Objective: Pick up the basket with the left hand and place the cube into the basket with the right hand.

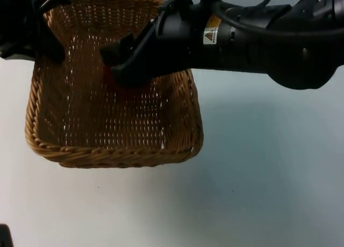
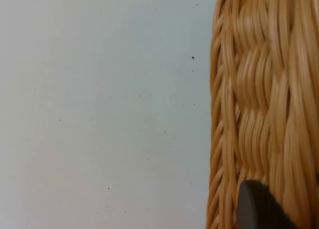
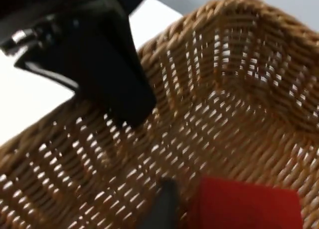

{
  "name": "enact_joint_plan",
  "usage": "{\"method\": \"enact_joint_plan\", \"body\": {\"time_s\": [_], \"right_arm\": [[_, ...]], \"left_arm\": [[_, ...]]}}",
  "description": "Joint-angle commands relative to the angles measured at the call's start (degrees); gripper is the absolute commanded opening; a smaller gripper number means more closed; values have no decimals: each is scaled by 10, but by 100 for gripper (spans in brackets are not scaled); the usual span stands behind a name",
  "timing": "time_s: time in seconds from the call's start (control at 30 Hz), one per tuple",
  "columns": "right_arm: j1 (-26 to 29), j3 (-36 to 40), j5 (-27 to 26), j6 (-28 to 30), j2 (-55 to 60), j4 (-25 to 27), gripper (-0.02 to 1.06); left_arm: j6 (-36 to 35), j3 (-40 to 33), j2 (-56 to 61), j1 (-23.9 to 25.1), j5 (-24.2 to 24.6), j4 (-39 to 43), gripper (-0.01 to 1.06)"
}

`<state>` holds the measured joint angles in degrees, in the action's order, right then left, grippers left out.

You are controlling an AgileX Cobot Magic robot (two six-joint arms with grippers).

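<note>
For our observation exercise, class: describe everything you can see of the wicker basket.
The basket is rectangular, woven of tan wicker with a thick braided rim and open-weave walls and floor. It hangs above the white table, held at its far left rim by the left tool. The right tool reaches inside over the red cube, which is low inside it.
</note>
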<state>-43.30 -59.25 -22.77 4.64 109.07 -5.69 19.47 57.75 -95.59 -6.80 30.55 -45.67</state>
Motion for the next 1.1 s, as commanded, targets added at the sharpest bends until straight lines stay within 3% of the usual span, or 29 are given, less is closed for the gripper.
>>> {"method": "enact_joint_plan", "body": {"time_s": [0.0, 0.03, 0.17, 0.27, 0.3, 0.37, 0.4, 0.47, 0.5, 0.6, 0.63, 0.8, 1.07], "right_arm": [[-5, -4, -15, 5, -2, -6, 100], [-5, -4, -17, 10, -2, -10, 105], [-5, -4, -28, 61, -9, -19, 103], [2, -4, -41, 210, -53, 47, 100], [2, -4, -41, 210, -53, 47, 100], [16, -4, -41, 267, -79, 99, 98], [30, -4, -41, 303, -100, 151, 93], [79, -4, -41, 357, -147, 276, 66], [79, -4, -41, 357, -147, 276, 66], [151, -4, -41, 363, -197, 358, 4], [173, -4, -37, 361, -207, 369, 0], [226, -4, 6, 362, -244, 371, 0], [233, -3, 97, 362, -250, 369, 0]], "left_arm": [[-4, 3, 8, 0, -5, -15, 0], [-4, 3, 8, 0, -6, -15, 0], [-4, 3, 8, 0, -6, -15, 0], [-4, 3, 8, 0, -6, -15, 0], [-4, 3, 8, 0, -6, -15, 0], [-4, 3, 8, 0, -6, -15, 0], [-4, 3, 8, 0, -6, -15, 0], [-4, 3, 8, 0, -6, -15, 0], [-4, 3, 8, 0, -6, -15, 0], [-4, 3, 8, 0, -6, -15, 0], [-4, 3, 8, 0, -6, -15, 0], [-4, 3, 8, 0, -6, -15, 0], [0, 3, 8, -1, -29, -59, 0]]}}
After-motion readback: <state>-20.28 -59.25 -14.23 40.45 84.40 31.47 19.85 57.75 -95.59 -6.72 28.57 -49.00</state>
